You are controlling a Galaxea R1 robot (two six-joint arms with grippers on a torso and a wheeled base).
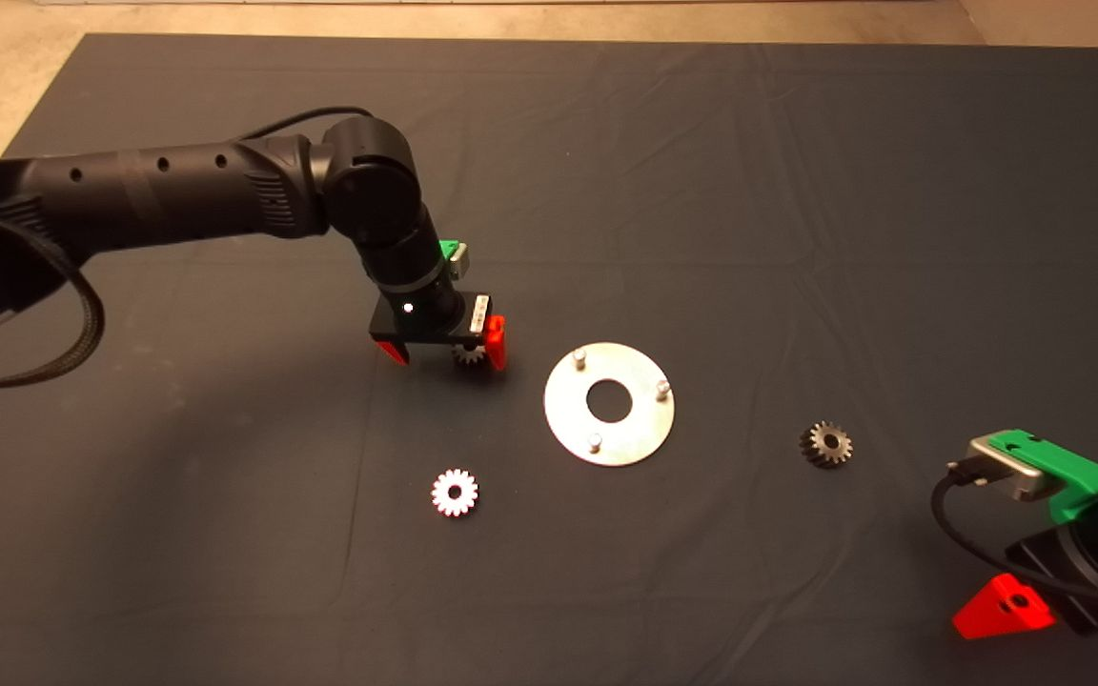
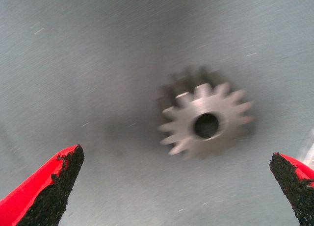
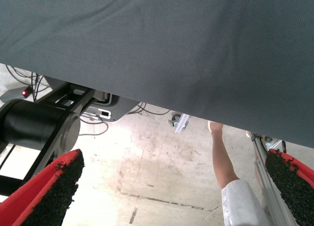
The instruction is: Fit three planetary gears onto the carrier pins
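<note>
Mat (image 1: 797, 191), dark and creased, over pale concrete floor (image 3: 162, 172).

Disc (image 1: 609, 404) mid-mat (image 1: 797, 191), gears left (image 1: 469, 355), front-left (image 1: 455, 493), right (image 1: 826, 444)

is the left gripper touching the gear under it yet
Apart. The left wrist view shows the gear lying between the left gripper's open fingers, with bare mat on both sides.

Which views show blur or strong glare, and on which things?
Left wrist view: the gear between the open fingers is smeared by motion blur. Head view: glare washes the front gear nearly white, and the disc shines brightly; the right-hand gear stays dark.
</note>
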